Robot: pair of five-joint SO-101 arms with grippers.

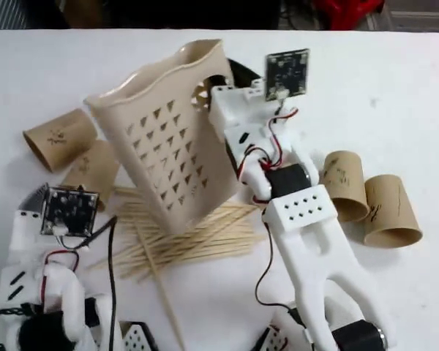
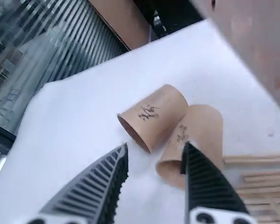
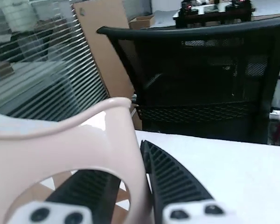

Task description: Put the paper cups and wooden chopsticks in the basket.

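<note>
Beige plastic, high view: the basket (image 1: 168, 139) is held up tilted above the chopsticks. My right claw (image 1: 221, 82) grips its rim beside the handle hole.
Chopsticks, high view: the chopsticks (image 1: 197, 238) lie in a loose pile below the basket.
Cups, high view: the far cup (image 1: 58, 137) and the near cup (image 1: 94, 170) lie on their sides on my left arm's side. The third cup (image 1: 344, 184) and the fourth cup (image 1: 391, 210) lie touching each other beside my right arm.
Left claw, left wrist view: my left claw (image 2: 154, 149) is wide and holds nothing. The mouth of the near cup (image 2: 196, 135) lies just beyond the jaws, and the far cup (image 2: 154, 116) touches it behind.
Right claw, right wrist view: my right claw (image 3: 130, 154) is pressed narrow on the basket (image 3: 60, 140) wall, one jaw inside and one outside.
Risk, cup: I think a hard squeeze can crush the thin paper. A jaw that pushes the near cup may also roll both cups away.
Risk, basket: I judge that the thin wall can slip from my grip. The basket would then drop onto the chopsticks and scatter them.
Hidden: I cannot see the inside of the basket. The inner jaw is half covered by the wall. I cannot tell whether my left jaw touches the near cup.
</note>
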